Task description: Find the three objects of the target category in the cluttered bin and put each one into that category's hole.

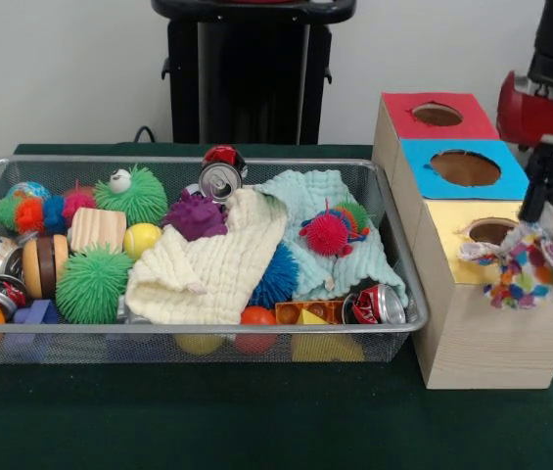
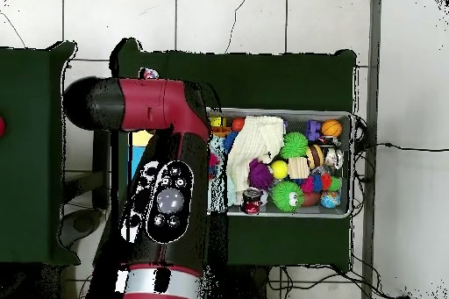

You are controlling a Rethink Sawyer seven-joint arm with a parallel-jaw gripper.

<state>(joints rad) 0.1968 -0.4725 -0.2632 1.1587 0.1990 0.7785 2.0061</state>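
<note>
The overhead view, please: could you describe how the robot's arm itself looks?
The arm is bulky, with a red shell and black rounded joints. A black panel carries white buttons around a grey round dial. A silver band rings its base end.

**Green worktop on a tiled floor, pale wall behind**

The worktop (image 1: 207, 421) is covered in dark green cloth, and everything else is placed against it. In the front view a plain pale wall (image 1: 61, 69) rises behind its far edge, evenly lit and without windows. A black cable (image 1: 145, 131) curls up just above that edge. From overhead, a floor of large white tiles (image 2: 228, 15) with dark joints surrounds the worktop. A second green-covered table (image 2: 31, 155) stands apart to its left. Black cables (image 2: 298, 280) lie on the tiles below the worktop, and a dark strip (image 2: 374, 94) runs along the floor at its right.
</note>
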